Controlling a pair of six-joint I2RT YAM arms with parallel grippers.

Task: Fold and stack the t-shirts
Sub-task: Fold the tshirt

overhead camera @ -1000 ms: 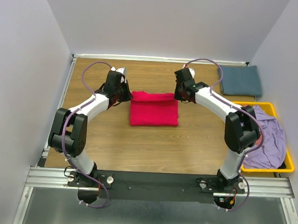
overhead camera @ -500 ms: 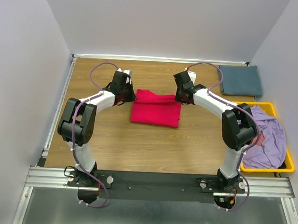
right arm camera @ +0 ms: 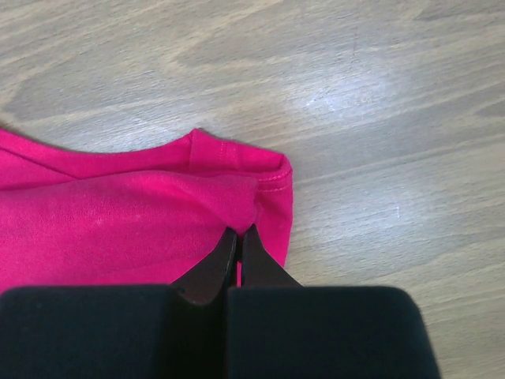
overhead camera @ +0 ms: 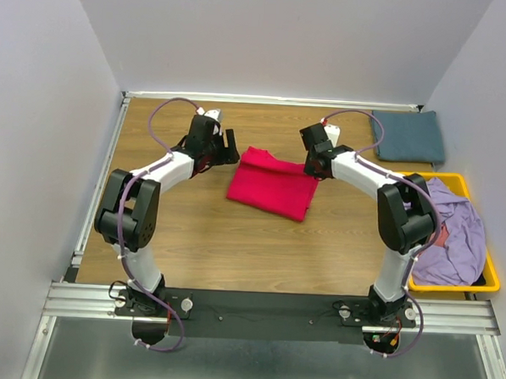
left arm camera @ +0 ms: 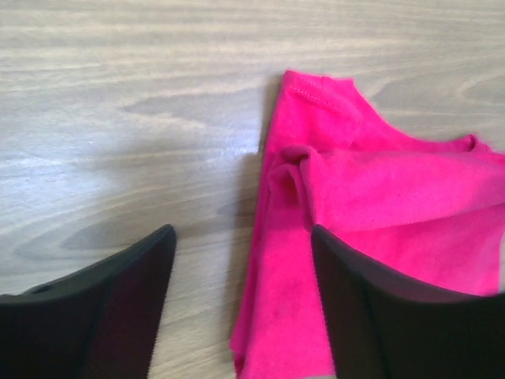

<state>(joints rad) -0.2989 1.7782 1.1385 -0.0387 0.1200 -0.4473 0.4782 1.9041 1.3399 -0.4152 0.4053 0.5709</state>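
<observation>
The folded crimson-pink t-shirt (overhead camera: 273,182) lies skewed in the middle of the table, its right far corner pulled toward the right. My right gripper (overhead camera: 315,167) is shut on that corner; the wrist view shows the closed tips pinching a fold of the pink cloth (right arm camera: 142,221). My left gripper (overhead camera: 230,146) stands open just left of the shirt's far left corner, its black fingers (left arm camera: 118,292) spread, with the pink edge (left arm camera: 292,276) lying loose between them. A slate blue-grey t-shirt (overhead camera: 408,136) lies folded at the far right corner. A lavender t-shirt (overhead camera: 454,234) is heaped in the bin.
A yellow plastic bin (overhead camera: 485,287) stands at the table's right edge beside the right arm. Grey walls close the far side and both sides. A metal rail (overhead camera: 272,309) runs along the near edge with both arm bases.
My left gripper has let go of the pink shirt's left corner and opened wide. The right gripper has dragged its corner to the right, so the shirt now lies skewed.
</observation>
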